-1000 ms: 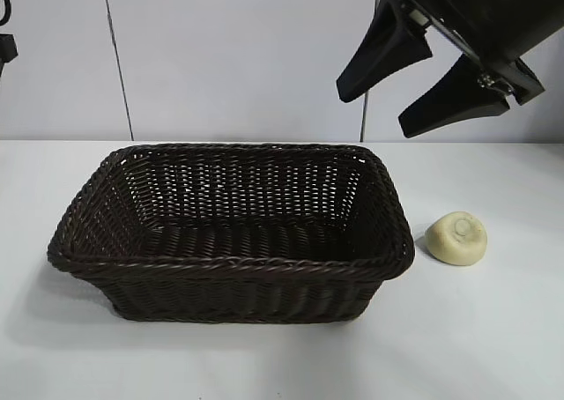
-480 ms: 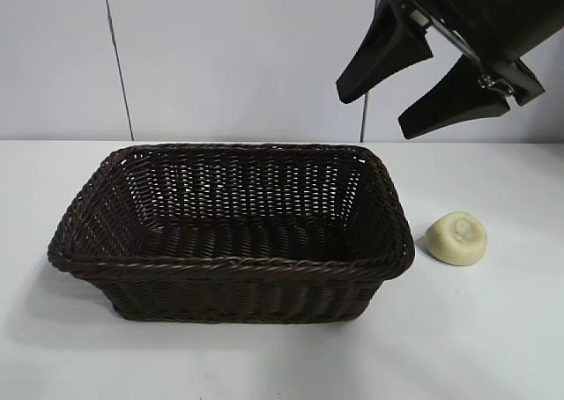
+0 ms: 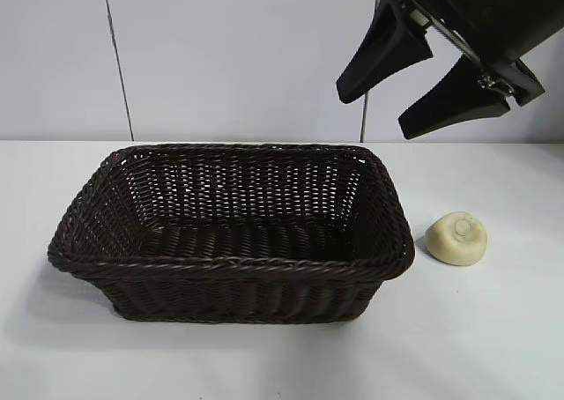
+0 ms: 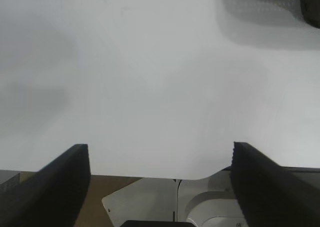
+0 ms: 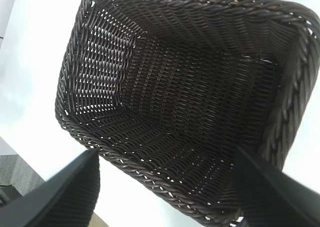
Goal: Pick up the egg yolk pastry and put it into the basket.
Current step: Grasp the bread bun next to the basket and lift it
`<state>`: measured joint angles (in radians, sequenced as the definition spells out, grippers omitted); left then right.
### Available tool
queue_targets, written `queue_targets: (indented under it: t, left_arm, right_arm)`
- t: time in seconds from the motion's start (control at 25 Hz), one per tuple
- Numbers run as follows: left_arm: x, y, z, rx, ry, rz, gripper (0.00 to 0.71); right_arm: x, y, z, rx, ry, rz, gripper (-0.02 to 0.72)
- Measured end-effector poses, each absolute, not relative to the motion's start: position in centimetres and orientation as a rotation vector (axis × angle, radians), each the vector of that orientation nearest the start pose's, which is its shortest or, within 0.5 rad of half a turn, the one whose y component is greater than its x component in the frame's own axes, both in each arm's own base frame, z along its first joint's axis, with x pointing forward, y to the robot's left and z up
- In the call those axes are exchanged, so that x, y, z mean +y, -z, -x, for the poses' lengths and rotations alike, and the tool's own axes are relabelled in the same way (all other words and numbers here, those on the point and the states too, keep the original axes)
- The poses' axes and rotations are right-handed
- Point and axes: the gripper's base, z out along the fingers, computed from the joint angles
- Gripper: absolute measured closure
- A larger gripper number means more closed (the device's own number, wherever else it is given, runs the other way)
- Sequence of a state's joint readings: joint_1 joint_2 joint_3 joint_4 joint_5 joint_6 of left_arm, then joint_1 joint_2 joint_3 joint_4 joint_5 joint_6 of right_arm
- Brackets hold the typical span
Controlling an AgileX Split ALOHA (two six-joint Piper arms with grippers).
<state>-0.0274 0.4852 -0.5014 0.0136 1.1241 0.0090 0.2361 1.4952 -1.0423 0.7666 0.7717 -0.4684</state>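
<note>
I can read no text, label or number anywhere here. My fingers carry no brand mark or sign either.

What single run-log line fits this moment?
pastry: on table, right of basket | right gripper: open, high above | left gripper: open, parked

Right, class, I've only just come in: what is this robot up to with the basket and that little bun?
Nothing is being held yet. The right gripper hangs open high above the basket's right end, empty. The egg yolk pastry lies on the white table, just right of the dark wicker basket and apart from it. The basket has nothing in it. The left gripper is open over bare table, off to the side.
</note>
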Motion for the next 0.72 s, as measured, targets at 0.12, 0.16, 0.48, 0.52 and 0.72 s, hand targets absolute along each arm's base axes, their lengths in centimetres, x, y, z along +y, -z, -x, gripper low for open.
queue_targets:
  t: [0.12, 0.16, 0.48, 0.52, 0.72]
  left_arm:
    - [0.0, -25.9, -5.1, 2.521, -0.010, -0.048, 0.145]
    - [0.0, -26.0, -4.8, 2.498, -0.010, -0.048, 0.145]
    - [0.0, -26.5, -3.0, 2.367, -0.008, -0.044, 0.145]
    - [0.0, -26.6, -2.6, 2.339, -0.008, -0.044, 0.145]
    - [0.1, -26.8, 0.2, 2.145, -0.006, -0.038, 0.145]
  right_arm:
    - [11.4, -27.2, -28.5, 2.528, -0.788, 0.328, 0.167]
    - [11.4, -27.2, -28.5, 2.528, -0.788, 0.328, 0.167]
    - [11.4, -27.2, -28.4, 2.535, -0.791, 0.334, 0.167]
    - [11.4, -27.2, -28.4, 2.537, -0.793, 0.336, 0.167]
    - [11.4, -27.2, -28.4, 2.543, -0.797, 0.325, 0.167]
